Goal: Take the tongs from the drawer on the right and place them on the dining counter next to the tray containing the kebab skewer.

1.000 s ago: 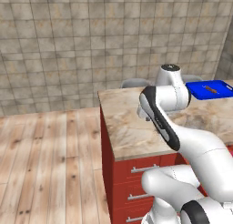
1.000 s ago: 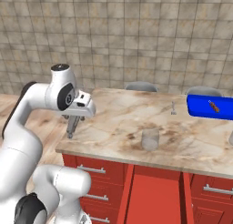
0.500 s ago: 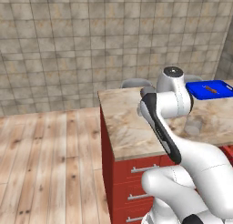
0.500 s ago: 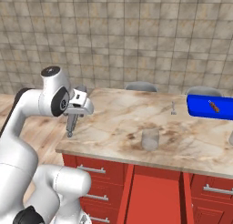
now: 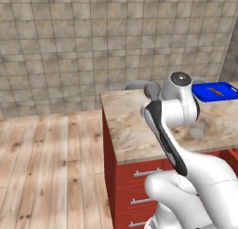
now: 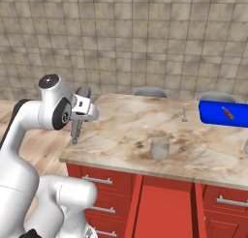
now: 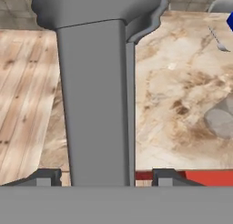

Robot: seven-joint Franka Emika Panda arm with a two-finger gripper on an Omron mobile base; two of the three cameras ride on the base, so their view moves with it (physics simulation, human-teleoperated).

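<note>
My gripper (image 6: 77, 120) is shut on the tongs (image 6: 75, 131), which are held tilted, head up, over the left end of the dining counter (image 6: 126, 130). In the hand view the tongs (image 7: 95, 104) rise as a broad grey bar between the tips of my gripper (image 7: 105, 177). The blue tray (image 6: 210, 111) lies at the counter's far right with the kebab skewer (image 6: 226, 112) on it. From the left base, the tray (image 5: 207, 94) and skewer (image 5: 214, 90) show behind my arm. The drawer is the open red one in the right base view.
A clear greyish cup (image 6: 160, 147) stands near the counter's front edge, and a small silver utensil (image 6: 184, 115) lies left of the tray. Grey stools (image 6: 150, 92) sit behind the counter. Red drawer fronts (image 6: 97, 181) with silver handles run below. Wooden floor (image 5: 46, 167) lies to the left.
My arm has turned a little, and the tongs have drifted slightly toward the counter's left end. The grip on them is unchanged.
</note>
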